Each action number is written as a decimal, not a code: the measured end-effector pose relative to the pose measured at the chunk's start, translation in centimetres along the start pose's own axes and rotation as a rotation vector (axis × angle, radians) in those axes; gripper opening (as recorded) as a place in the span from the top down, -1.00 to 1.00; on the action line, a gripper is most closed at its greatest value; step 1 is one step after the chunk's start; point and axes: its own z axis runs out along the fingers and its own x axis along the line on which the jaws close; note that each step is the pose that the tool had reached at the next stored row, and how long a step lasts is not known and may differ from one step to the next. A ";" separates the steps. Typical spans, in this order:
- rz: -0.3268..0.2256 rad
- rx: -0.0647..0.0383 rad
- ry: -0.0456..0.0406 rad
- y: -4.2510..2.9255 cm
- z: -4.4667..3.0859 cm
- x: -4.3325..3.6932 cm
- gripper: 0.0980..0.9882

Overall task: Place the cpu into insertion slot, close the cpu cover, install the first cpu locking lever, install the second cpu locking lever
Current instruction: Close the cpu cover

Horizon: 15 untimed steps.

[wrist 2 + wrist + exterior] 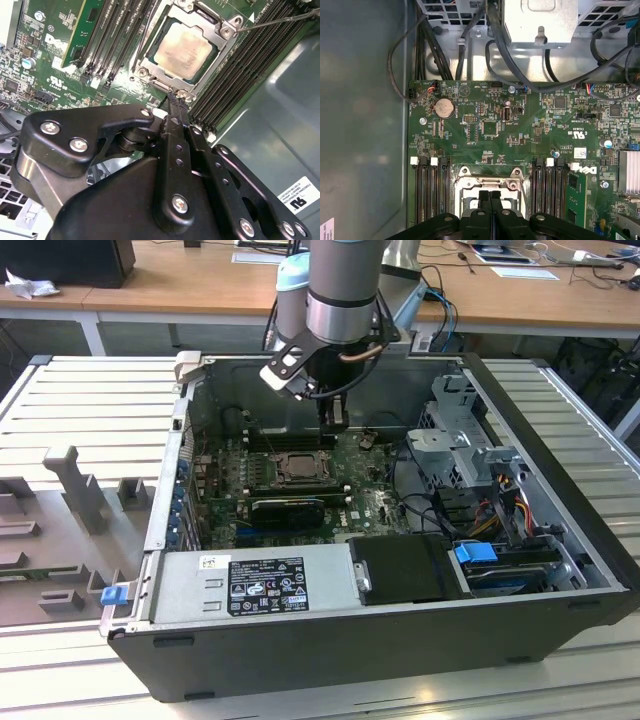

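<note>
In the exterior view, the gripper (335, 418) hangs just beside the insertion slot (300, 468). In the second wrist view it's pinched together, seemingly empty, tips at the slot's corner, where the cpu (181, 44) sits framed by the cpu cover (156, 75). In the first wrist view, the slot lies directly beyond the tips.
</note>
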 end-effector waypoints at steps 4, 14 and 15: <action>0.000 0.000 0.0001 -0.13 0.00 0.00 0.98; 0.000 0.000 0.0002 -1.24 0.22 0.01 0.98; 0.000 0.000 0.0003 -1.44 0.44 0.01 0.98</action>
